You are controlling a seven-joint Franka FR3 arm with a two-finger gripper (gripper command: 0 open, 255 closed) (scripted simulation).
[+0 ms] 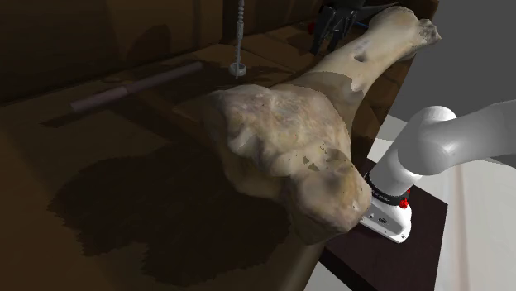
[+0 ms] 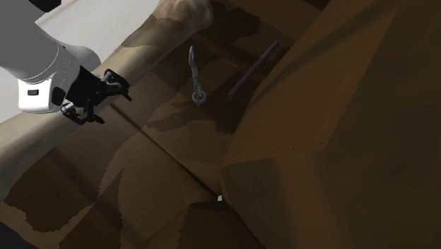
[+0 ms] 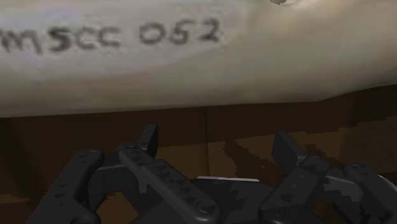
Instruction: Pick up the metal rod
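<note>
Eyes on the gripper: we have it up at the far end of the brown table, just beside the narrow shaft of a big pale bone. The bone's knobby end lies toward the shoulder camera. Through the wrist view we look past the two black fingers, and they stand well apart with nothing between them: released, holding nothing. Beyond them runs the bone's flank, lettered "mscc 052".

Over to the metal rod: we find it lying flat on the table at the shoulder view's left, a slim greyish bar well apart from the gripper. Between the two stands a small eye screw, its ring end down at the table. In the second exterior view we see the rod slanting close beside a large brown block at that view's right, the eye screw near its left, and farther left the gripper on its white arm.
</note>
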